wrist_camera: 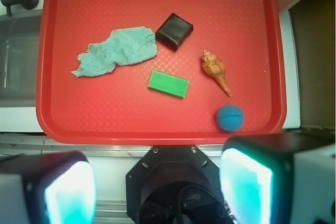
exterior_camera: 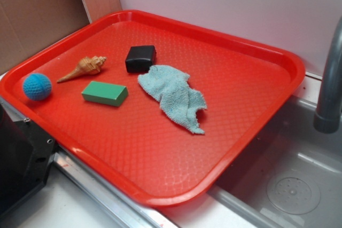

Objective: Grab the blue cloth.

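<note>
The blue cloth [exterior_camera: 173, 95] is a pale blue-green nubby rag lying crumpled flat near the middle of the red tray [exterior_camera: 160, 158]. In the wrist view the cloth [wrist_camera: 118, 51] lies at the tray's upper left. My gripper [wrist_camera: 157, 195] is high above the scene, back over the near edge of the tray [wrist_camera: 157, 129], far from the cloth. Its two fingers [wrist_camera: 68, 192] stand wide apart with nothing between them. The gripper does not show in the exterior view.
On the tray lie a green block [exterior_camera: 105, 93], a black block [exterior_camera: 140, 58], a tan seashell [exterior_camera: 84, 68] and a bright blue knitted ball [exterior_camera: 37, 86]. The black robot base [exterior_camera: 21, 158] is at the lower left. A sink [exterior_camera: 288, 185] and faucet [exterior_camera: 330, 89] are at the right.
</note>
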Robot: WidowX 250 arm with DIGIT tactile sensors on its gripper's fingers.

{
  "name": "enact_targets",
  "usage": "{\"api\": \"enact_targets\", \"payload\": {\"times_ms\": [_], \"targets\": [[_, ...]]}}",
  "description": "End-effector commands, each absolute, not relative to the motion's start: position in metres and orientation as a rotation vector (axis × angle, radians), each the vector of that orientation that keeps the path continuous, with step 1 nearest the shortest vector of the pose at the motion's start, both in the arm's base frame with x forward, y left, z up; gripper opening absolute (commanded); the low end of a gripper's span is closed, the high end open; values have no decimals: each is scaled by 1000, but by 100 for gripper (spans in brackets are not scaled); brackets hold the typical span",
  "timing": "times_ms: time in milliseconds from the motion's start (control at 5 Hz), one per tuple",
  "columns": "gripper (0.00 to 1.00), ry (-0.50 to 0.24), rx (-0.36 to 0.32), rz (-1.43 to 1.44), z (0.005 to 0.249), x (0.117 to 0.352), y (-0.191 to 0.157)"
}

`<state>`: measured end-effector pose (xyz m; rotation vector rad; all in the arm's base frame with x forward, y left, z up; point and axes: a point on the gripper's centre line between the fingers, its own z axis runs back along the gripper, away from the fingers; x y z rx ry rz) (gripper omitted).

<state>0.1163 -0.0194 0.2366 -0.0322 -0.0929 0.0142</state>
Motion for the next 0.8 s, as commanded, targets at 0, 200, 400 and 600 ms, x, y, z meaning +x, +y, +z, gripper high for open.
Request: {"api": "enact_targets", "payload": {"times_ms": [0,200,400,600], "targets": [[100,-93,-32,14,237,116,-19],[100,-130,-31,-38,229,135,-31],[100,-208,-77,-109,212,154,-53],[100,-276,-103,-179,192,172,-72]]}}
